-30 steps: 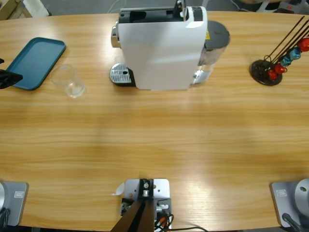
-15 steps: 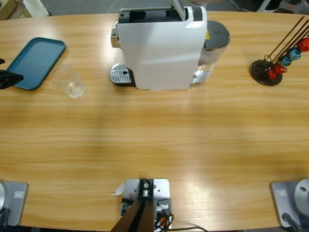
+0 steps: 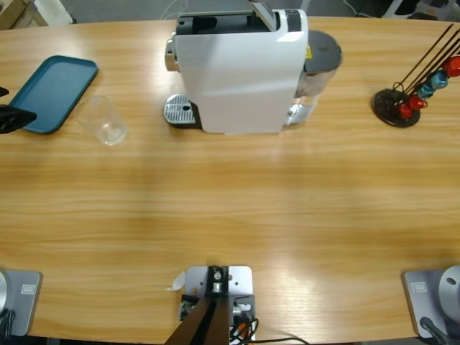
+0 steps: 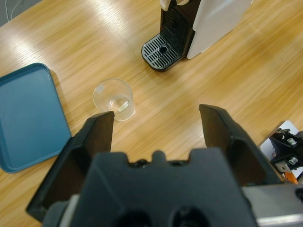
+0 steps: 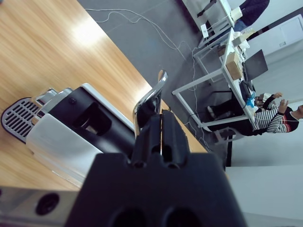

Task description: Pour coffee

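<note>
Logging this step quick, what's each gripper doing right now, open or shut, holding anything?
Left gripper: open, holding nothing, above the table near the clear glass.
Right gripper: shut, holding nothing, by the coffee machine's raised lever.
</note>
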Motion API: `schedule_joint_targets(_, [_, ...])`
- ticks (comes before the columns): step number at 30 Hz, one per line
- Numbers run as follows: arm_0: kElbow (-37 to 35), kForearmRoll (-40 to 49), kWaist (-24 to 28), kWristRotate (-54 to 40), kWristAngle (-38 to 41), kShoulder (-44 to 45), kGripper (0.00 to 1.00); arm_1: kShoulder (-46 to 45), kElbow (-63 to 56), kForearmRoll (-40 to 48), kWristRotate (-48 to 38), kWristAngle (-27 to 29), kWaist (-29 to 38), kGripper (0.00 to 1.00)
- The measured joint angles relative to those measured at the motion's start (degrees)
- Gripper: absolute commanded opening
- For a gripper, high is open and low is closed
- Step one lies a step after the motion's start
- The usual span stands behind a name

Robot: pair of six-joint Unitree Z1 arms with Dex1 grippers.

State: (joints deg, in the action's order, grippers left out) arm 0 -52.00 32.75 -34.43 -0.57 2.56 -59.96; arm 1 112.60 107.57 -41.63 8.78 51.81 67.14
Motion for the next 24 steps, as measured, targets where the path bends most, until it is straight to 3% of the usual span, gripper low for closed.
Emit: schedule_joint_targets(24, [0.0, 0.0, -0.1, 0.0, 0.0, 0.0, 0.77, 2.6, 0.2, 0.0, -0.8, -3.4, 0.1, 0.0])
